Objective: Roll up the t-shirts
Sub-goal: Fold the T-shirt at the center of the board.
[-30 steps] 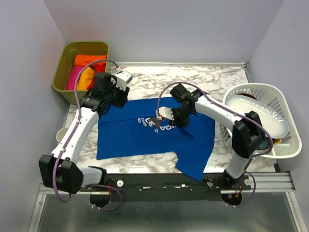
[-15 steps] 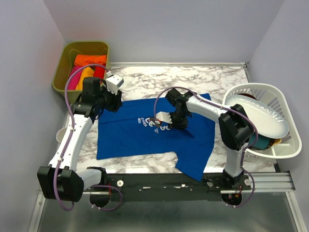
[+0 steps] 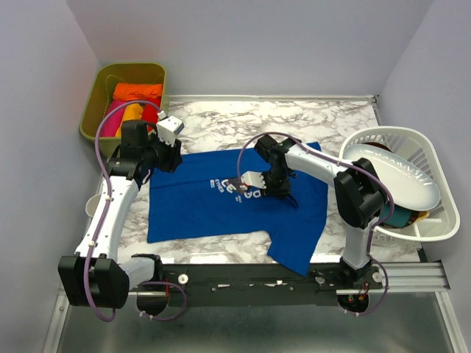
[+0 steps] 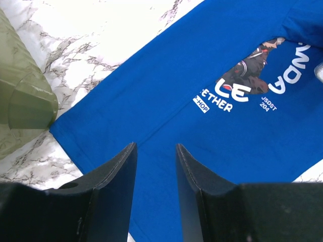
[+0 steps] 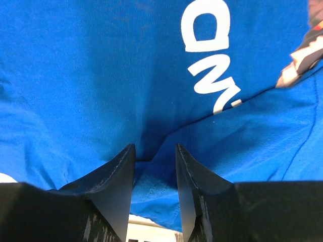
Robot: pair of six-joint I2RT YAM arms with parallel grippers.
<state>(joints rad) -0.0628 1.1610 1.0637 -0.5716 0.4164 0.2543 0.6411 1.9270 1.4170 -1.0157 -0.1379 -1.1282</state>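
Your left arm has drawn back toward the green bin [image 3: 94, 110], so the left gripper [image 4: 155, 146] hovers, fingers apart and empty, over the far left corner of the blue t-shirt [image 3: 195, 209]. That shirt lies flat on the table [image 3: 294, 121], long axis left to right. The right gripper [image 5: 155, 147], fingers apart, straddles a crease beside the chest print [image 4: 252, 70]. One sleeve [image 3: 291, 254] seems to droop off the near edge, and the binned t-shirts [image 3: 137, 92] show only partly.

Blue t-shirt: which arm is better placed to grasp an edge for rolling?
Probably left: the left gripper hangs over a corner of the blue t-shirt, by the bin; the right gripper is over its middle.
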